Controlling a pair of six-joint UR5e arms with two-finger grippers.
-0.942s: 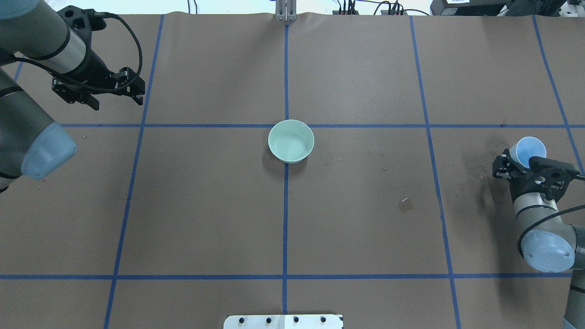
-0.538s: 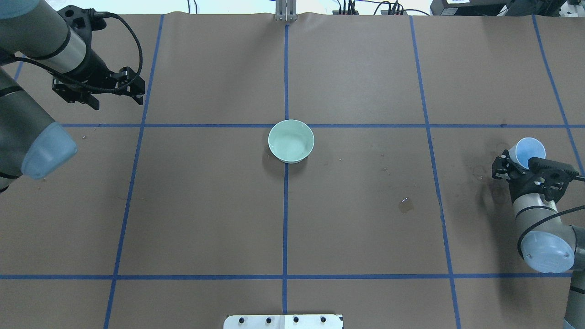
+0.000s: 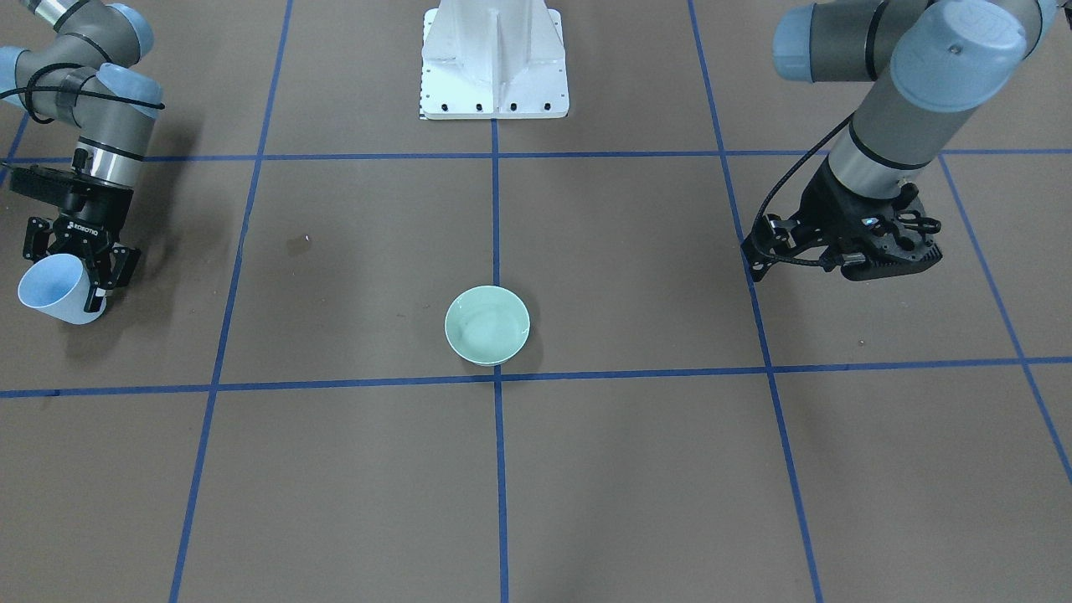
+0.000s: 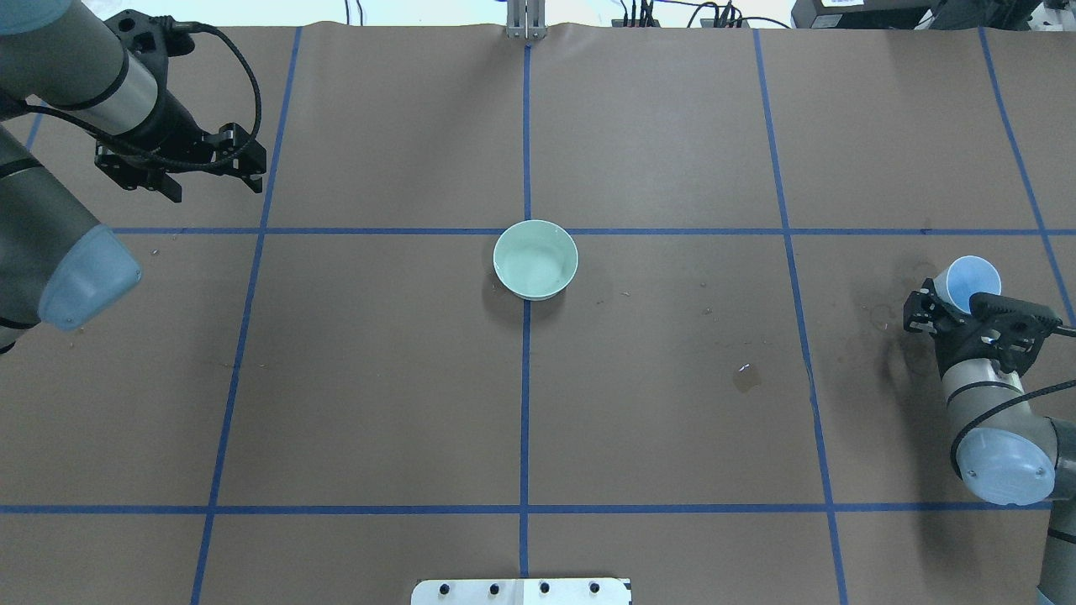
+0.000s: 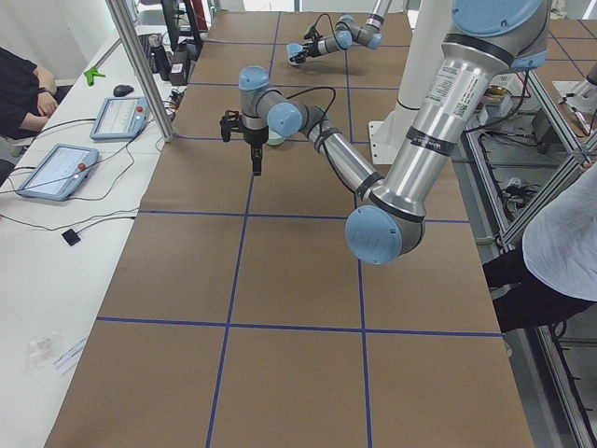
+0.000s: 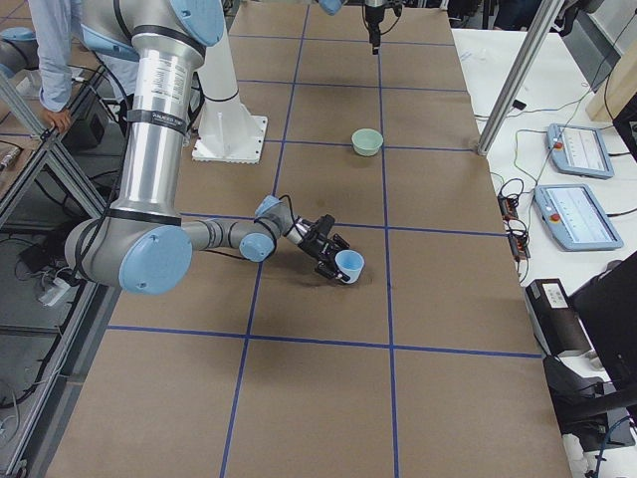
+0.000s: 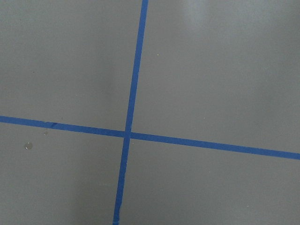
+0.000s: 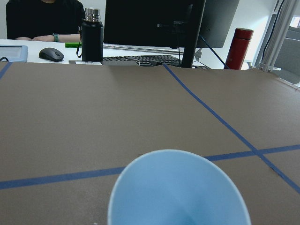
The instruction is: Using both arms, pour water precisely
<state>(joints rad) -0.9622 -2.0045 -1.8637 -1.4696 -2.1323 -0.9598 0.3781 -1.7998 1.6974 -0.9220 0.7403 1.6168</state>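
Gripping a tilted blue cup point(image 3: 50, 293), the right pincer point(image 3: 79, 268) sits well apart from the green bowl point(image 3: 487, 325). Any water inside, unseen here, could slop out on the way over. The left pincer point(image 4: 214, 186) hangs open and empty.

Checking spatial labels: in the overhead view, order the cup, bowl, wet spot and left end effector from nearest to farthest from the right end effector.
From the right end effector:
1. Cup, in its grip.
2. Wet spot, table's right half.
3. Bowl, centre.
4. Left end effector, far left.
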